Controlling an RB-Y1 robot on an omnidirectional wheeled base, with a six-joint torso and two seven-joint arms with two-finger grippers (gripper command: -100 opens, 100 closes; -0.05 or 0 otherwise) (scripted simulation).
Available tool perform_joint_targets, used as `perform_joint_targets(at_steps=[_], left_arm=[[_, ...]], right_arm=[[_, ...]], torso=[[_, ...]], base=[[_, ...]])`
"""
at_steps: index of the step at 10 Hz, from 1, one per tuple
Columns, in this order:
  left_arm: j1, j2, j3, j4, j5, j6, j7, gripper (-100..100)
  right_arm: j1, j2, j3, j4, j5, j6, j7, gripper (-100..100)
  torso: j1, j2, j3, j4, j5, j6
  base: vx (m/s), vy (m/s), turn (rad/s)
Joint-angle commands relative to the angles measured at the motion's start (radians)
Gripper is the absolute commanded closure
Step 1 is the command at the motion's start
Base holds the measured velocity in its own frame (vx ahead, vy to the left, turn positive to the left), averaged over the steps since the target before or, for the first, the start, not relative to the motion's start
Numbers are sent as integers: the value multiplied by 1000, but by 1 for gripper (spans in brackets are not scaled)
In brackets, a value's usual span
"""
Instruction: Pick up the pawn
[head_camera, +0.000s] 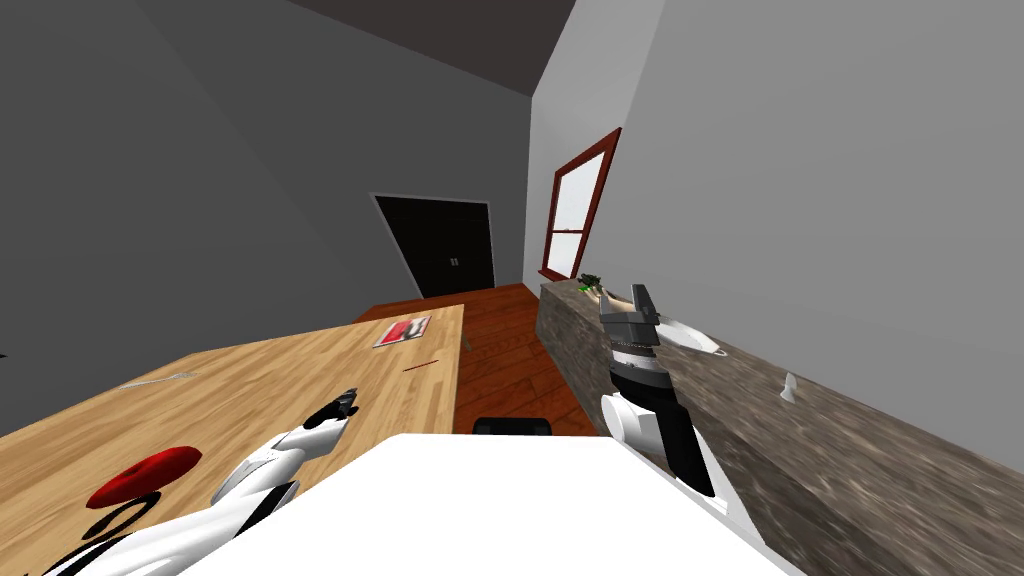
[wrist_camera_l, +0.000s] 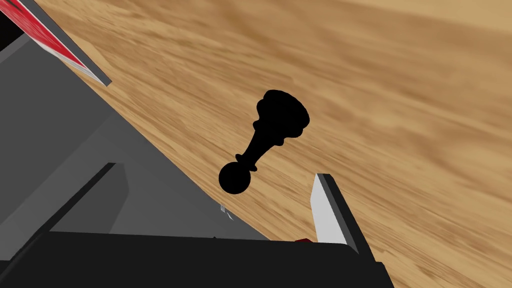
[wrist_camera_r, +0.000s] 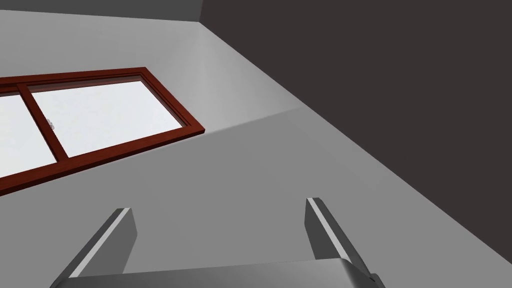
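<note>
A black pawn (wrist_camera_l: 270, 132) stands on the wooden table (wrist_camera_l: 400, 125), near the table's edge. My left gripper (wrist_camera_l: 217, 172) hovers over it, open. The pawn's round head lies about level with the fingertips and between them, and its base sits farther ahead. Neither finger touches it. In the head view the left gripper (head_camera: 340, 403) reaches over the table (head_camera: 250, 390) just ahead of my chest. My right gripper (head_camera: 641, 297) is raised beside the stone counter; the right wrist view shows this gripper (wrist_camera_r: 217, 207) open and holding nothing.
On the table lie a red rounded object (head_camera: 145, 475), a red and white magazine (head_camera: 402, 330) and a thin red stick (head_camera: 420, 366). The stone counter (head_camera: 800, 450) on the right carries a white dish (head_camera: 690, 335), a plant (head_camera: 588, 282) and a small white item (head_camera: 789, 388).
</note>
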Motion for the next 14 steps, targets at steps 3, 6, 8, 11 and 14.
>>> perform_joint_targets(at_steps=[3, 6, 8, 11, 14], left_arm=[[0, 0, 0, 0, 0, 1, 0, 100], [0, 0, 0, 0, 0, 0, 0, 0], [46, 17, -35, 13, 73, -44, -6, 100], [139, 40, -87, -13, 171, -105, -23, 100], [167, 40, -87, -13, 221, -105, -23, 100]], right_arm=[[0, 0, 0, 0, 0, 0, 0, 0], [0, 0, 0, 0, 0, 0, 0, 0], [0, 0, 0, 0, 0, 0, 0, 0], [0, 0, 0, 0, 0, 0, 0, 0], [0, 0, 0, 0, 0, 0, 0, 0]], torso=[[-1, -1, -1, 0, 0, 1], [0, -1, -1, 0, 0, 0], [-1, -4, -2, -1, 0, 0], [0, -6, -4, -2, 1, 1], [1, -5, -3, -1, 2, 1]], base=[[0, 0, 0], [0, 0, 0], [57, -20, -103], [63, -24, -112], [32, -8, -16]])
